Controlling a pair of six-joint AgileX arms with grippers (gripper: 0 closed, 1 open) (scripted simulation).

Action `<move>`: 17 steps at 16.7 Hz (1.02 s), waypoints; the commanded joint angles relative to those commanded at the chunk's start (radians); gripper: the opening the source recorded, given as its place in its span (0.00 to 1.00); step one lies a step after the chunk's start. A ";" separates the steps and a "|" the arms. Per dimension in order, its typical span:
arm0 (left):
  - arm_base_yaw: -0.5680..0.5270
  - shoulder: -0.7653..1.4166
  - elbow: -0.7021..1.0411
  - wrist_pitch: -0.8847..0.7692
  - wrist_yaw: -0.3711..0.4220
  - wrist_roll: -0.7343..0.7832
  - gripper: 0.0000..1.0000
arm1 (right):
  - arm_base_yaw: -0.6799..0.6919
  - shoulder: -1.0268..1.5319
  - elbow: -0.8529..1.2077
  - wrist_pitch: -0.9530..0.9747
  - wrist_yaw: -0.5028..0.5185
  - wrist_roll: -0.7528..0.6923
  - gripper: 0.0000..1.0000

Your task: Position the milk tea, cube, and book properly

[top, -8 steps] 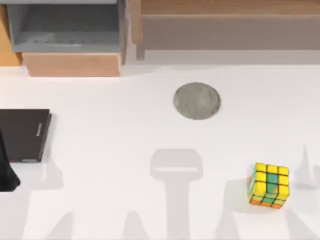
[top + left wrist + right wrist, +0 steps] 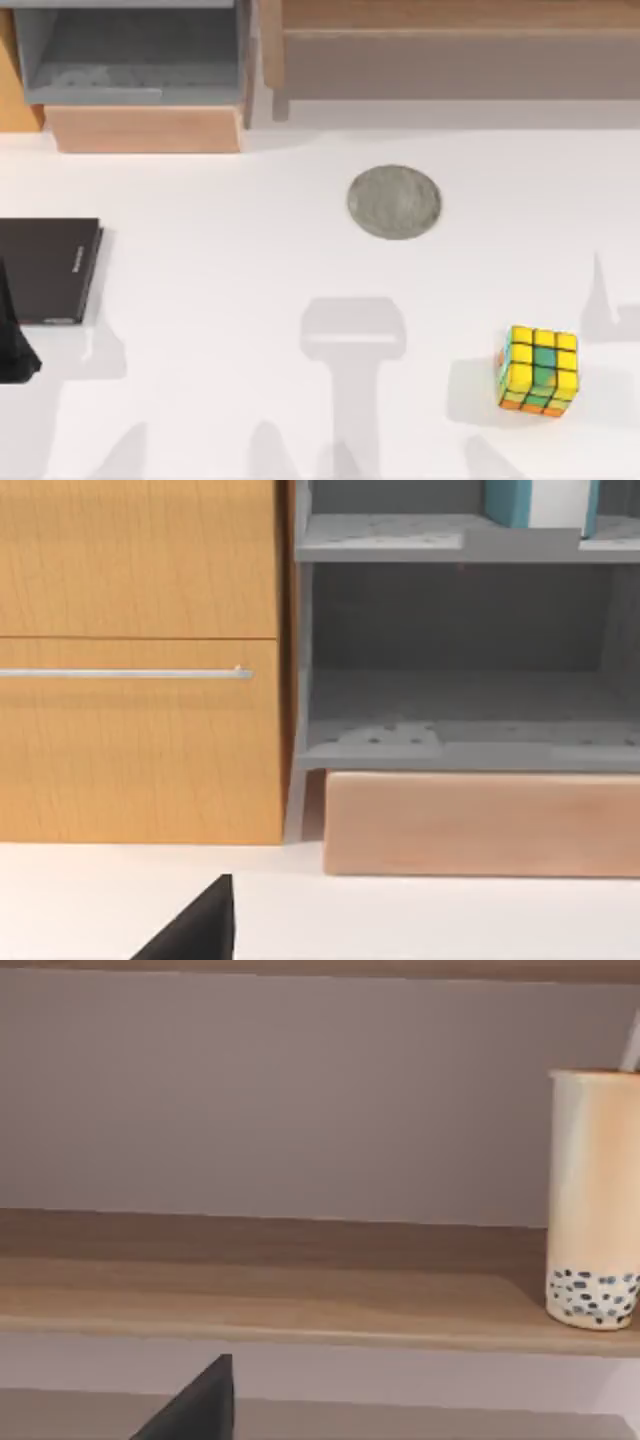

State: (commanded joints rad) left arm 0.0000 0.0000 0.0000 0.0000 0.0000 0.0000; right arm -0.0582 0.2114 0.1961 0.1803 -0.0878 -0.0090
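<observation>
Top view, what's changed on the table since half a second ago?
Hardly anything: only the arm shadows at the table's right edge shifted and thinned. The cube, the grey disc and the black slab sit where they were.

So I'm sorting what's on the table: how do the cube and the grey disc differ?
The cube is boxy and stands up from the table; the disc is round and lies flat. The cube is yellow, green and orange squares with black lines; the disc is plain speckled grey. The cube sits near the front right, the disc mid-table further back. Both rest untouched.
</observation>
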 joint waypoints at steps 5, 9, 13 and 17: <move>0.000 0.000 0.000 0.000 0.000 0.000 1.00 | -0.095 0.433 0.307 0.256 -0.119 -0.009 1.00; 0.000 0.000 0.000 0.000 0.000 0.000 1.00 | -0.171 0.895 0.549 0.439 -0.193 -0.005 1.00; 0.000 0.000 0.000 0.000 0.000 0.000 1.00 | -0.239 1.298 0.738 0.558 -0.228 0.002 1.00; 0.000 0.000 0.000 0.000 0.000 0.000 1.00 | -0.286 1.544 0.833 0.603 -0.235 0.012 1.00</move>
State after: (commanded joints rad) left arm 0.0000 0.0000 0.0000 0.0000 0.0000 0.0000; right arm -0.3438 1.7556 1.0293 0.7829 -0.3230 0.0033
